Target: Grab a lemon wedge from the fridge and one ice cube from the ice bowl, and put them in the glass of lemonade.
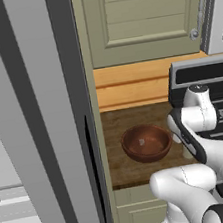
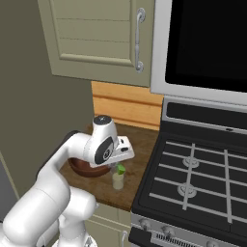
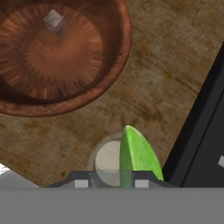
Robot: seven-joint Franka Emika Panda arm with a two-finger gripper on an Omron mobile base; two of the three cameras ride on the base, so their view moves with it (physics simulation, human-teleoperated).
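Observation:
My gripper (image 2: 119, 167) is shut on an ice cube (image 3: 136, 154), a clear piece standing between the finger tips. Directly beneath it stands the glass of lemonade (image 3: 106, 161), a small pale tumbler (image 2: 117, 181) on the wooden counter next to the stove. The lemon wedge rests in the glass's mouth. The ice bowl (image 3: 57, 57), wide and reddish-brown, sits beside the glass with one ice cube (image 3: 54, 20) inside. In the left base view the bowl (image 1: 146, 142) lies left of my arm. The fridge (image 1: 34, 120) has its grey door swung open at the left.
A black gas stove (image 2: 202, 173) borders the counter (image 3: 175, 65) on the right, under a microwave (image 2: 207, 43). Beige panelled cabinets (image 2: 96, 34) hang above. The open fridge door blocks the left side, with white shelves (image 1: 17, 208) behind it.

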